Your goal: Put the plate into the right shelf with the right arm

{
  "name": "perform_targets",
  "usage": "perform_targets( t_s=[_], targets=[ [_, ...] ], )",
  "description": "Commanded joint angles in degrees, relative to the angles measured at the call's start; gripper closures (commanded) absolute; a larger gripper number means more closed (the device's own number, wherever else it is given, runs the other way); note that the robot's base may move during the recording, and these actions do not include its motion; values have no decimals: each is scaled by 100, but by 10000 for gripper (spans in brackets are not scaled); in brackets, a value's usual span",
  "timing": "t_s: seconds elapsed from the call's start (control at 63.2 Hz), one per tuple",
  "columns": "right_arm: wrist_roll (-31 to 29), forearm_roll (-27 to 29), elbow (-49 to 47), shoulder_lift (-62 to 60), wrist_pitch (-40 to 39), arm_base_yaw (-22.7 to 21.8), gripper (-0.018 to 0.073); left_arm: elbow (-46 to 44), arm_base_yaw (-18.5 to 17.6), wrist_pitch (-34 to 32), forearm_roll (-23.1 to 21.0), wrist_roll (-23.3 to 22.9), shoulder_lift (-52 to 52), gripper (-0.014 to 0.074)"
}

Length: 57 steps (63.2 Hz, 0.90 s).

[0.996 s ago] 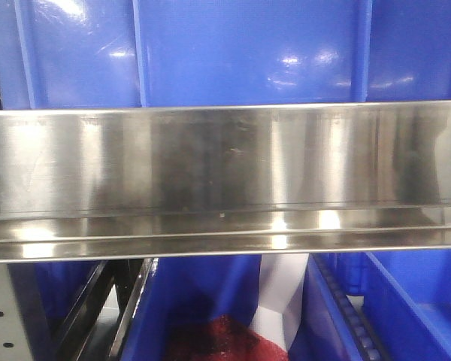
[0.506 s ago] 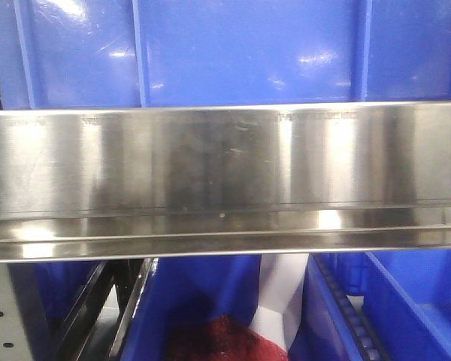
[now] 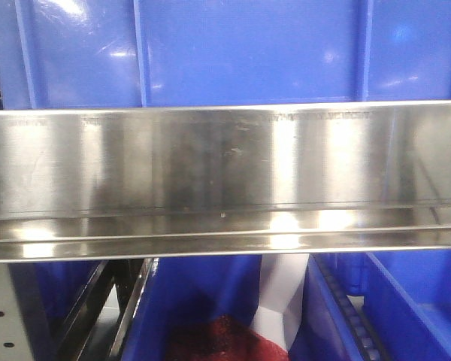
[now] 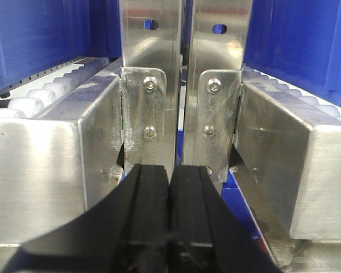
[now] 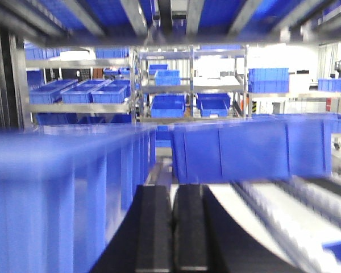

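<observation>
The left gripper (image 4: 169, 187) is seen with its black jaws pressed together, nothing between them, held just in front of two upright steel posts (image 4: 150, 85) bolted to horizontal steel beams (image 4: 51, 159). White rollers (image 4: 42, 96) are lined up along the far left, and blue bins (image 4: 40, 40) are seen behind on both sides.

Over on the right wrist view, the right gripper (image 5: 171, 227) is shown with jaws together too, only a thin dark seam left between the pads. A white, curved surface (image 5: 238, 219) is glimpsed just right of the jaws, lying low beside a roller track (image 5: 298, 219); whether it is the plate cannot be told through the blur, nor whether it is gripped. Blue bins (image 5: 62, 187) are crowded close on the left and ahead, with further racks of bins far behind.

From the front view, the right shelf (image 3: 225, 173) is filled across by its shiny steel beam, glossy blue bins above and below, a red object (image 3: 225, 338) low in one bin.
</observation>
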Motion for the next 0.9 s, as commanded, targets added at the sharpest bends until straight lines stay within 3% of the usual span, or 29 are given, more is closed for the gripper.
perform_targets(
  t_s=[0.0,0.237,0.474,0.885],
  targets=[
    [-53,96,363,-380,-716,-25,503,57,5,-483,-35,-16,-34,643],
    [-53,180,1269,-1113,-1017,-19,503,57,5,-483,-35,-16,-34,643],
    [-53,187,1389,-1240,-933,-19,503,57,5,-483,-35,-16,-34,643],
    [-53,187,1389,-1240,6,-19,503,57,5,-483,-35,-16,-34,643]
  ],
)
